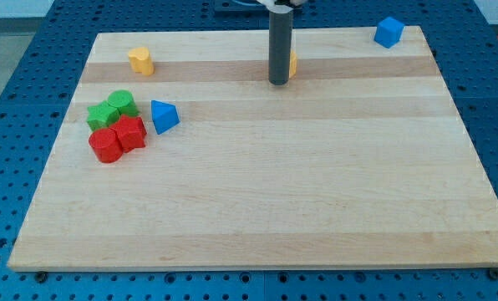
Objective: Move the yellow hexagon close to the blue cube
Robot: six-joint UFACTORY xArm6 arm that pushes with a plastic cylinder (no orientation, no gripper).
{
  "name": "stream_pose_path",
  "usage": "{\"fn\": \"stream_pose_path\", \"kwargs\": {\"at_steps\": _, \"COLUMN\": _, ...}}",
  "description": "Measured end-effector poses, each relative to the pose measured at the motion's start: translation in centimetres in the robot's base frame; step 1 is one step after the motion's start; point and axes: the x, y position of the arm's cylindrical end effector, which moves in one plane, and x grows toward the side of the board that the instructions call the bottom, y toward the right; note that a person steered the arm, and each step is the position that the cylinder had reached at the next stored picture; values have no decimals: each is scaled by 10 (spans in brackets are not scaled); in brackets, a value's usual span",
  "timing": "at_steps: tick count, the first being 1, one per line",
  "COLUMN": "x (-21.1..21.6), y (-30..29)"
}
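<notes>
My tip (278, 82) sits on the wooden board (316, 184) near its top edge, approx. mid-width; it's a plain dark rod, no jaws to open or close, gripping nothing. W/ the tip as landmark: 1 yellow hexagon (292, 64) is right behind it on the view's right side, mostly hidden by the rod, only a thin yellow-orange sliver showing, so its shape can't really be made out here; it looks touching or just beside the rod, can't tell which. 1 blue cube (388, 32) lies well apart from the tip toward the view's top right, near the board's corner. 1 more yellow block, the yellow heart-like block (140, 60), is far to the view's left of the tip at about the same height. Count by colour: 2 yellow, 2 blue, 2 green, 2 red. The 2nd blue, a blue triangular block (164, 115), is down-left of the tip. Further left & lower is a tight cluster: green cylinder (121, 103) touching green block (102, 115), w/ red block (131, 133) & red cylinder (106, 145) pressed together just below them.
</notes>
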Motion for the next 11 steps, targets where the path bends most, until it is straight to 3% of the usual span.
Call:
{"fn": "stream_pose_path", "kwargs": {"at_steps": 3, "x": -19, "y": -39}}
{"fn": "stream_pose_path", "kwargs": {"at_steps": 8, "x": -53, "y": 20}}
{"fn": "stream_pose_path", "kwargs": {"at_steps": 11, "x": -53, "y": 97}}
